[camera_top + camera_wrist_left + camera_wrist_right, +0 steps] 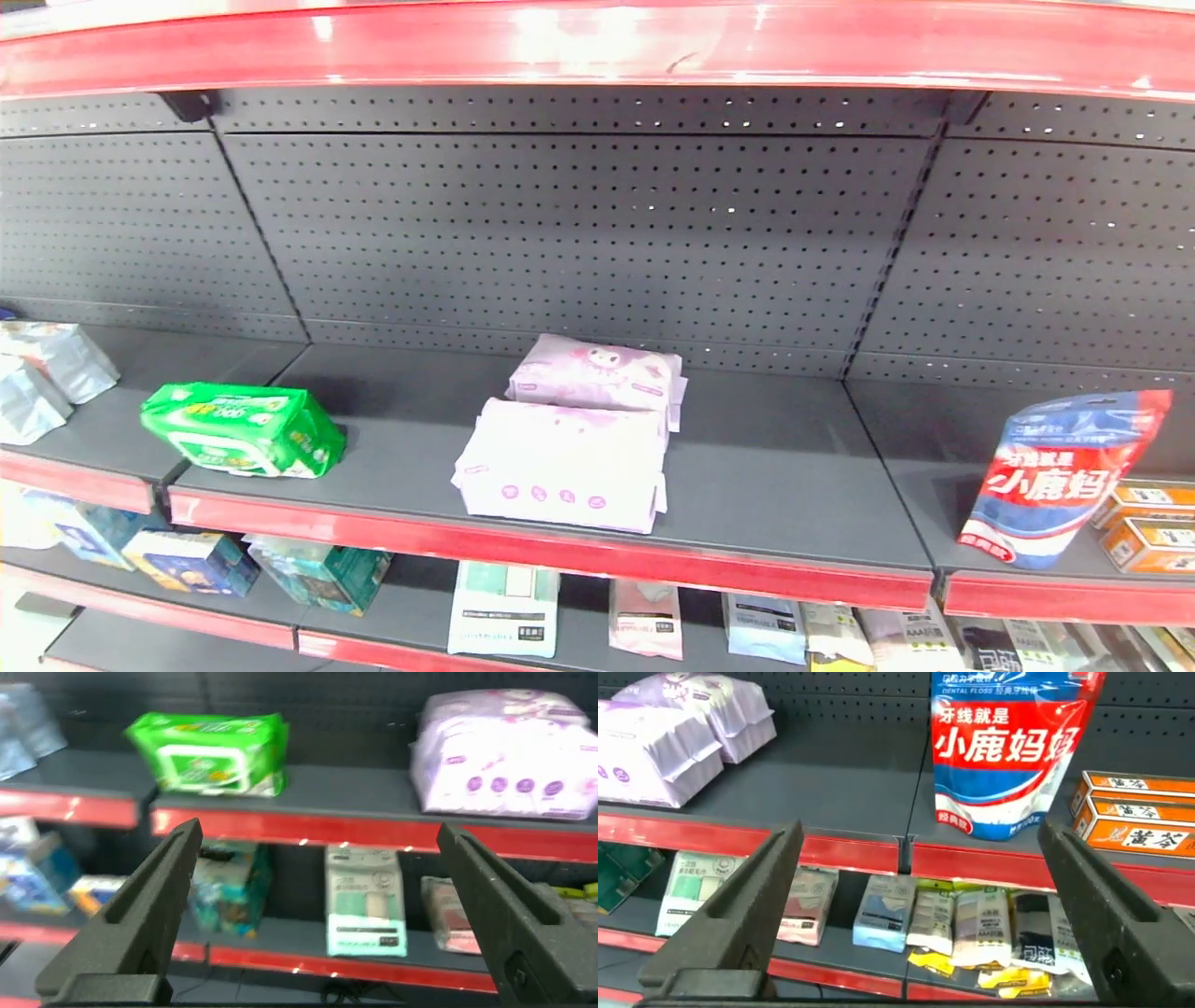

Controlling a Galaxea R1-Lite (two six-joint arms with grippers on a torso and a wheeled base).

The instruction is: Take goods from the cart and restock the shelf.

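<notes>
The grey shelf board [775, 485] with a red front edge holds a green wipes pack [245, 429] at the left. Two lilac tissue packs [569, 457] lie in the middle, one behind the other. An upright red, white and blue pouch [1060, 481] stands at the right. My left gripper [320, 833] is open and empty, held in front of the shelf edge between the green pack [207, 751] and the lilac packs [505, 756]. My right gripper [922, 831] is open and empty too, facing the shelf edge just left of the pouch [1008, 751].
Orange boxes [1153, 527] are stacked right of the pouch, and silver bags [42, 373] lie at the far left. The lower shelf [597, 644] carries several small packs. A red-edged shelf [597, 42] overhangs above. Bare board lies between the tissue packs and the pouch.
</notes>
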